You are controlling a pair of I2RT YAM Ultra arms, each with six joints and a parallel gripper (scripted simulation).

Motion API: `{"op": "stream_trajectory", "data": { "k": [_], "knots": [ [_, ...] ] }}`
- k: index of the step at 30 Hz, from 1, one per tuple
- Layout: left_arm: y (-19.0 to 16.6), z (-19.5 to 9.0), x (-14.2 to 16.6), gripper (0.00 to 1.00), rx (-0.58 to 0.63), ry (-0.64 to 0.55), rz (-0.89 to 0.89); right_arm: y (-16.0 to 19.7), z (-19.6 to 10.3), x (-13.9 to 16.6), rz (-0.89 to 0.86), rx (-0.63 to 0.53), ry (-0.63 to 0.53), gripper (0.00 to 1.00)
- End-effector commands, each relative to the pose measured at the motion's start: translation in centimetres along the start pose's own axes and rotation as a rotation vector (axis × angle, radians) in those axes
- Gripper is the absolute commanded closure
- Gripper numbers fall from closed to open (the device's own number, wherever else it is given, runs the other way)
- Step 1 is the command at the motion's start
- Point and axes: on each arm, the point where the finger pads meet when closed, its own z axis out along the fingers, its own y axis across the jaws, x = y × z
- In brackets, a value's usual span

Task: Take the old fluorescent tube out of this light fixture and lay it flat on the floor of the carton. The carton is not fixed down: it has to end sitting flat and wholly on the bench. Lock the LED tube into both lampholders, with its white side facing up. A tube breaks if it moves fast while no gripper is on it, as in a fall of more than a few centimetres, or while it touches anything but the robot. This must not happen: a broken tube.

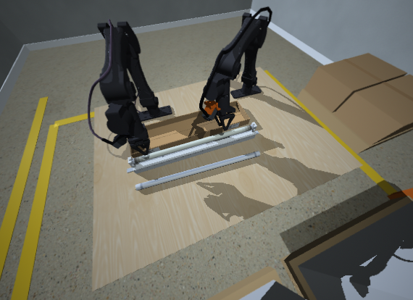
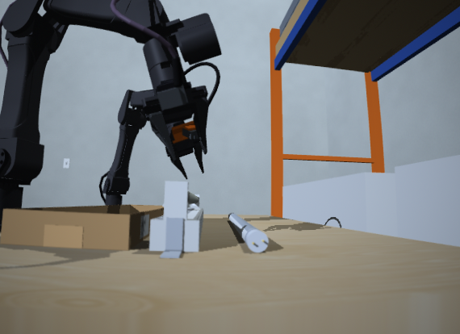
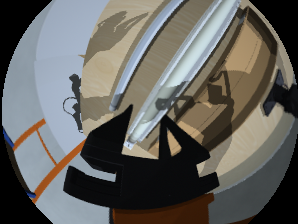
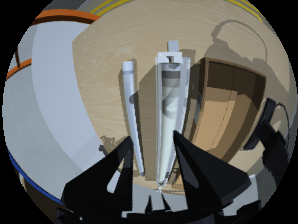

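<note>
The old tube (image 1: 188, 144) (image 3: 187, 70) (image 4: 169, 125) sits in the fixture (image 1: 195, 152) (image 2: 174, 235), between its two lampholders. The LED tube (image 1: 199, 171) (image 2: 257, 240) (image 3: 137, 57) (image 4: 131, 95) lies on the bench beside the fixture; which way its white side faces I cannot tell. The open carton (image 1: 172, 124) (image 2: 105, 231) (image 4: 215, 110) stands flat on the fixture's other side. My left gripper (image 1: 225, 122) (image 3: 147, 112) is part open and empty, above the old tube's right part in the top view. My right gripper (image 1: 143, 149) (image 2: 196, 165) (image 4: 152, 137) is part open and empty, above its left end.
The carton's long wall runs close behind the fixture, under both arms. An orange and blue rack (image 2: 276, 122) stands beyond the bench (image 1: 145, 225). Large cardboard boxes (image 1: 362, 88) stand on the floor at the right in the top view.
</note>
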Motion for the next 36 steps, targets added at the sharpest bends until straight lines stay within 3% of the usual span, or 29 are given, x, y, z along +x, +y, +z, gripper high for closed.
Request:
{"op": "stream_trajectory", "data": {
  "k": [1,6,8,10,12,13,17,20,21,36],
  "knots": [
    [-1.5,-0.2,0.0,0.51,0.037,0.084,0.107,-1.7,-0.1,-0.1,0.168,0.139,0.043,0.51],
    [-1.8,-0.2,-0.5,0.51,0.041,0.084,0.123,-2.0,0.2,-0.1,0.177,0.16,0.045,0.51],
    [-0.3,-1.4,-0.5,0.51,0.005,0.039,0.063,-1.0,-0.6,-0.1,0.119,0.11,0.022,0.51],
    [-1.6,-1.2,-2.2,0.51,0.018,0.003,0.082,-1.8,0.8,-0.3,0.108,0.155,0.03,0.51],
    [-1.8,-1.2,-2.1,0.51,0.021,0.004,0.087,-3.5,1.3,0.7,0.094,0.194,0.043,0.51],
    [-1.8,-1.1,-1.9,0.51,0.026,0.012,0.087,-2.4,0.7,0.4,0.093,0.163,0.035,0.51],
    [-2.0,-0.2,-0.4,0.51,0.034,0.049,0.086,-3.5,0.7,0.6,0.099,0.177,0.035,0.51],
    [-1.7,-0.9,-1.6,0.51,0.019,0.018,0.088,-2.2,0.4,0.2,0.101,0.144,0.027,0.51],
    [-2.4,1.4,-0.1,0.51,0.056,0.074,0.101,-3.1,2.4,0.6,0.102,0.186,0.038,0.51],
    [-2.3,5.0,-0.5,0.51,0.045,0.048,0.104,-2.8,5.7,0.3,0.122,0.143,0.023,0.51]
  ]
}}
